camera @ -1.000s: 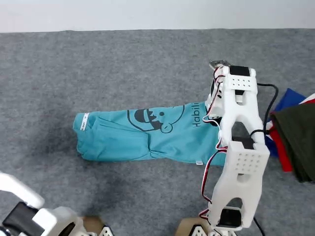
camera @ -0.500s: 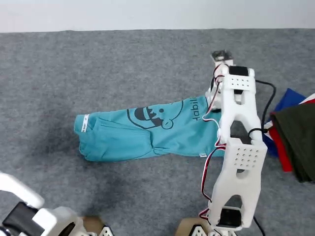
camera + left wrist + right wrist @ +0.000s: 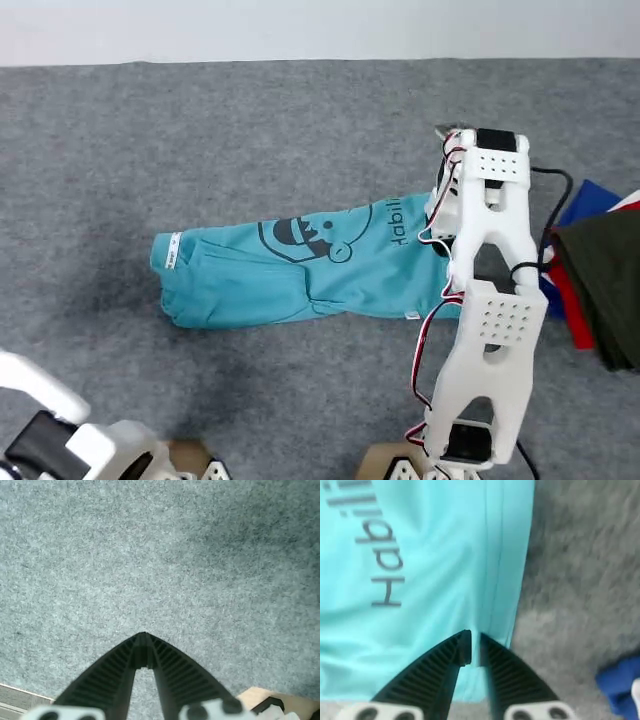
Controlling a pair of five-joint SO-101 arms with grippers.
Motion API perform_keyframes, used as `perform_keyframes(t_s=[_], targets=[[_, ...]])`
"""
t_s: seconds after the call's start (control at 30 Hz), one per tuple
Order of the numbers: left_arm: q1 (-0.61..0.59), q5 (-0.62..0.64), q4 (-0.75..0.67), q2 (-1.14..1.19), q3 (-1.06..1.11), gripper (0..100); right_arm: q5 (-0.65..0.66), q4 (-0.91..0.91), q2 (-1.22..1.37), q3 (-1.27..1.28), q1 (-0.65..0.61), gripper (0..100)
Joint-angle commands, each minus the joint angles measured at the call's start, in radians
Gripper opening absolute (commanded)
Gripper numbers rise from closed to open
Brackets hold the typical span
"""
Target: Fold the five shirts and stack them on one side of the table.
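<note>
Right gripper opens over the teal shirt's hem end

The teal shirt [image 3: 300, 265] lies in a long, narrow fold across the middle of the grey table [image 3: 250, 120], its collar end toward 9 o'clock and its hem end toward 3 o'clock. The right arm [image 3: 485, 340] rises from 5 o'clock over the hem end. There the right gripper [image 3: 474, 650] has its jaws slightly apart over flat teal cloth beside the hem. At 3 o'clock sits a pile of shirts [image 3: 600, 270], dark green over red and blue. The left gripper [image 3: 144, 640], jaws together, hangs over bare table at 7 o'clock
</note>
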Motion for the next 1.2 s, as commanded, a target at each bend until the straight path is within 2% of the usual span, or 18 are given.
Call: perform_keyframes(t_s=[0.0, 0.07, 0.43, 0.67, 0.83, 1.17], targets=[[0.008, -0.008, 0.023, -0.054, -0.001, 0, -0.003, 0.062, -0.113, -0.051, 0.013, 24.0], [0.008, -0.008, 0.023, -0.054, -0.001, 0, 0.0, 0.071, -0.124, -0.046, 0.015, 27.6], [0.008, -0.005, 0.023, -0.054, -0.001, 0, -0.009, -0.016, 0.062, -0.049, 0.005, 27.4], [0.009, -0.003, 0.023, -0.054, 0.001, 0, -0.018, -0.036, 0.113, -0.049, -0.064, 26.8], [0.009, -0.002, 0.023, -0.054, 0.001, 0, -0.049, -0.062, 0.119, -0.049, -0.084, 15.8], [0.009, -0.002, 0.023, -0.054, 0.001, 0, -0.044, -0.097, 0.12, -0.048, -0.082, 0.8]])
